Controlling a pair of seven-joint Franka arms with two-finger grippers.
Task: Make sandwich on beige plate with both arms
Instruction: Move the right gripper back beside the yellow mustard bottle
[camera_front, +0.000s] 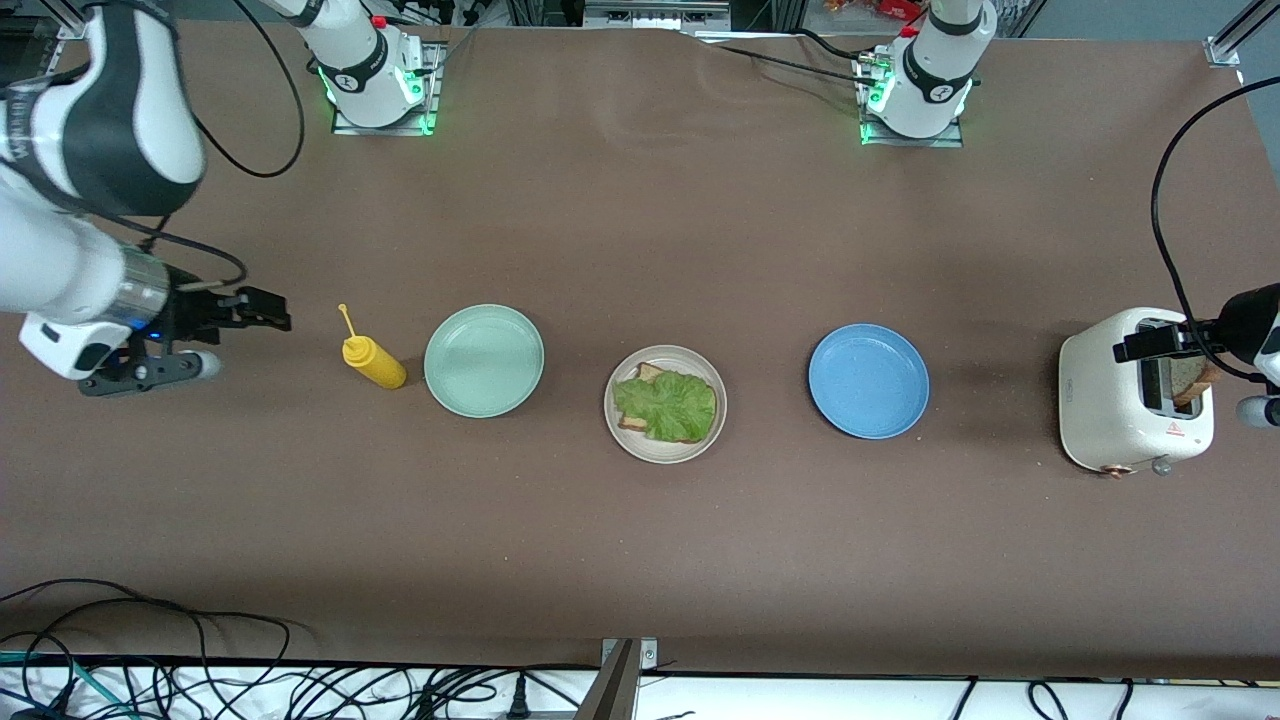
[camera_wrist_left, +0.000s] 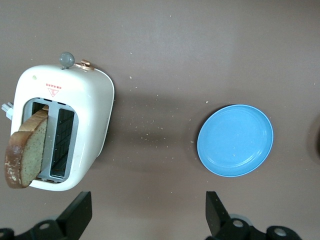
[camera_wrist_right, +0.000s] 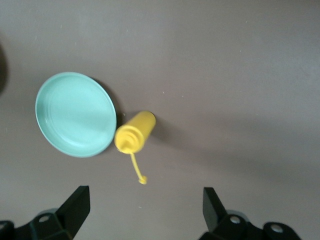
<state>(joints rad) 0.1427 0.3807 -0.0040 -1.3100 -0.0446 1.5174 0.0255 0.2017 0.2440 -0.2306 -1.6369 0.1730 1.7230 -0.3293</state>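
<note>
A robotics lab: arm bases (camera_front: 378, 75) bolted onto a brown-covered table (camera_front: 640, 560), loose cables (camera_front: 150, 660) along its edge.

We get bright, even overhead light on the brown desk (camera_front: 640, 520), with only soft short shadows beside the blue plate (camera_wrist_left: 235, 140) and the toaster (camera_wrist_left: 62, 132). No harsh glare anywhere. The yellow bottle (camera_wrist_right: 135, 132) looks slightly soft in the right wrist view.
</note>
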